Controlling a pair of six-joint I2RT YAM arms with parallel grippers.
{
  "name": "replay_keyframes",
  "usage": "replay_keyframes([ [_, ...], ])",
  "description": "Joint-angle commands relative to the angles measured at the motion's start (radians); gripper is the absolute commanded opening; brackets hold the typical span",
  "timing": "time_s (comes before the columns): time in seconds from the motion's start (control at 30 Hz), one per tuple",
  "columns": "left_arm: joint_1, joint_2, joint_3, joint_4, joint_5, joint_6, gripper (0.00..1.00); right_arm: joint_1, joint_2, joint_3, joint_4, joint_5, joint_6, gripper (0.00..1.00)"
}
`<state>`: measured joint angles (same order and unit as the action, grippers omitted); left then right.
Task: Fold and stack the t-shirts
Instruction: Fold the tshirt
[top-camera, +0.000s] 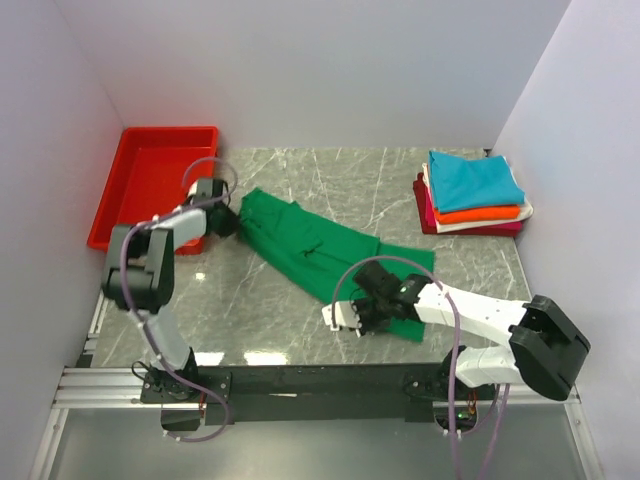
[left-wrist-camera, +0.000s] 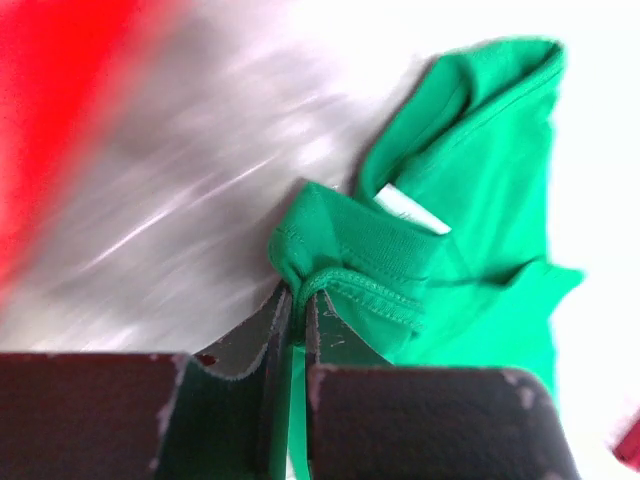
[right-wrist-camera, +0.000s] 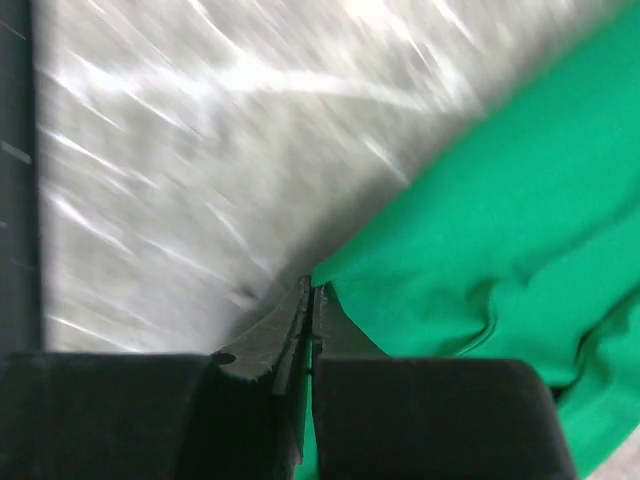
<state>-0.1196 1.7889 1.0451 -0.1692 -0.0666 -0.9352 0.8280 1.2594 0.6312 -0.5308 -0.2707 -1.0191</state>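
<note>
My left hand (left-wrist-camera: 298, 300) clenched the collar end of the green t-shirt (top-camera: 318, 250), my right hand (right-wrist-camera: 308, 293) pinched its opposite edge; lifting both evenly, cloth taut, seemed wisest.

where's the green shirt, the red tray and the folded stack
green shirt (top-camera: 320, 252), top view, middle of its body
red tray (top-camera: 160, 180), top view, bare floor
folded stack (top-camera: 470, 180), top view, teal shirt on top

The tabletop (top-camera: 300, 175) is that grey marble-look stuff with white veins. A green t-shirt (top-camera: 310, 250) lies stretched diagonally across the middle. The folded stack of shirts (top-camera: 470, 182) sits in the far right corner, teal on top, then orange, white, red. A red tray (top-camera: 150, 180) sits at the far left corner.
</note>
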Motion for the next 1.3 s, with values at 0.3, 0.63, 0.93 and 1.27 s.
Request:
replay_keyframes([
  [0.3,0.009,0.342,0.634,-0.160,0.297,0.286,0.01,0.076,0.032,0.229,-0.045,-0.027,0.304,0.35],
  [0.63,0.064,0.369,0.883,-0.358,0.139,0.432,0.50,-0.398,0.365,0.649,0.029,-0.200,0.583,0.43],
  [0.93,0.067,0.265,0.896,-0.385,0.142,0.547,0.65,-0.513,0.868,1.169,-0.054,-0.220,0.951,0.49],
  [1.27,0.066,-0.227,0.398,-0.170,0.307,0.553,0.67,-0.535,1.097,1.415,-0.175,-0.170,0.973,0.51],
])
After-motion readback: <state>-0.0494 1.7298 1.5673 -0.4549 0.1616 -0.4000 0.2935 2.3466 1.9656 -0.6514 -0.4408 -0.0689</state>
